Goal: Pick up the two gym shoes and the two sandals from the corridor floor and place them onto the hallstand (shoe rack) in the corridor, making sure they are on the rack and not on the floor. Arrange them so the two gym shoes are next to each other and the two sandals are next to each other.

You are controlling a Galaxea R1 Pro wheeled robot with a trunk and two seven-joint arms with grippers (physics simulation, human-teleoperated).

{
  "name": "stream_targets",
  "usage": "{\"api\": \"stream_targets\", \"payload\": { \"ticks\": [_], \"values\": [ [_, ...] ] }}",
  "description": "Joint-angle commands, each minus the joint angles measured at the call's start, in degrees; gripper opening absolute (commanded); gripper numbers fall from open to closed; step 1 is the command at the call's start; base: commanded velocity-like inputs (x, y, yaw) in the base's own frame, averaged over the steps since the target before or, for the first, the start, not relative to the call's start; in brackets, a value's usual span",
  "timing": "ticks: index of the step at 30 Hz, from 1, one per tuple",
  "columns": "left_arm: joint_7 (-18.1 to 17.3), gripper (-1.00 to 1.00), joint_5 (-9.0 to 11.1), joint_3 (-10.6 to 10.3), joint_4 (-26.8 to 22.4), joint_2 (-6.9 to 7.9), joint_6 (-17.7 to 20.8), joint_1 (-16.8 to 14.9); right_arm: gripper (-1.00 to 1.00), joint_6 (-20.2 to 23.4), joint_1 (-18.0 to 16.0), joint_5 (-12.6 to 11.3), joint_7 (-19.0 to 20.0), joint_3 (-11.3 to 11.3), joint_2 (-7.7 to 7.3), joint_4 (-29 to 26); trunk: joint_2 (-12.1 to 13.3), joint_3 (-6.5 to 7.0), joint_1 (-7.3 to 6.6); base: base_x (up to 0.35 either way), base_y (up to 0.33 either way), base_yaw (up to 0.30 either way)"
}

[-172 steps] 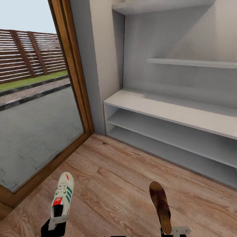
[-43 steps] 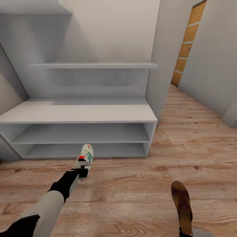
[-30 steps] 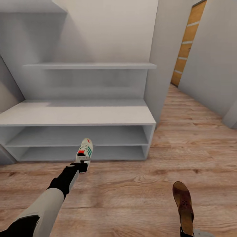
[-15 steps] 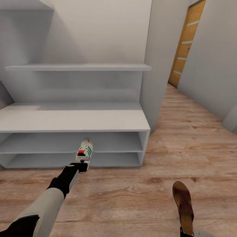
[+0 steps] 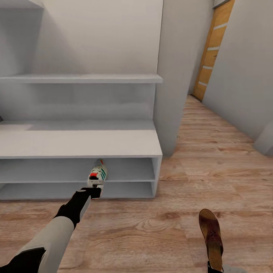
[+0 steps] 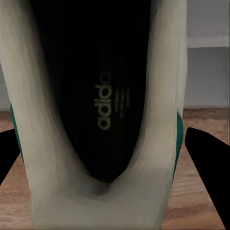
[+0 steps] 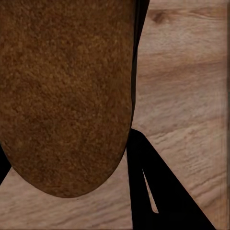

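Gym shoe point(image 5: 97, 177): cream-white, green stripes, red-orange patch, black insole. Sandal point(image 5: 211, 239): brown, darker straps, maybe. Hallstand point(image 5: 79, 143): white. Corridor floor point(image 5: 159, 227): light brown wood grain.

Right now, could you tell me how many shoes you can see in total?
2. A gym shoe held by the left gripper at the hallstand's upper open shelf; a sandal held by the right gripper above the floor. Others may be out of view.

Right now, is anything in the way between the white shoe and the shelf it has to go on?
Nothing visible blocks it. The left gripper holds the gym shoe by its heel, toe pointing into the open upper shelf of the hallstand. The shelf opening around the toe looks bare.
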Motion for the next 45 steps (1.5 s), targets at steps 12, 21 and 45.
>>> {"api": "stream_targets", "payload": {
  "ticks": [12, 21, 45],
  "values": [
    [-0.1, -1.00, -0.5, 0.4, -0.1, -0.18, 0.3, 0.0, -1.00, -0.1, 0.0, 0.1, -0.2, -0.1, 0.04, 0.1, 0.0, -0.05, 0.00, 0.157, -0.250, 0.000],
    [-0.4, -1.00, -0.6, 0.4, -0.2, -0.12, 0.2, 0.0, -1.00, -0.1, 0.0, 0.0, -0.2, -0.1, 0.04, 0.1, 0.0, -0.05, 0.00, 0.066, -0.081, 0.000],
    [-0.4, -1.00, -0.6, 0.4, -0.2, -0.09, 0.3, 0.0, -1.00, -0.1, 0.0, 0.0, -0.2, -0.2, 0.07, -0.1, -6.0, -4.08, 3.30, 0.001, -0.001, 0.000]
  ]
}}
